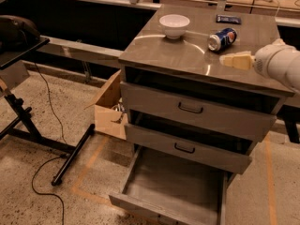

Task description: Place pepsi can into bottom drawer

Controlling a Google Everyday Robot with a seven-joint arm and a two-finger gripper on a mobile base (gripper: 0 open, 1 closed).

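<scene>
The pepsi can (222, 38) lies on its side on the grey cabinet top (178, 55), right of the white bowl (174, 25). The bottom drawer (173, 186) is pulled out, its grey floor bare. My gripper (230, 60) comes in from the right on a white arm, hovering above the cabinet top just in front of and slightly right of the can, not touching it.
A flat dark blue packet (228, 19) lies at the back of the cabinet top. Two upper drawers (192, 108) with black handles are shut. An open cardboard box (110, 108) sits left of the cabinet. A black stand (28, 121) and cable lie on the floor at left.
</scene>
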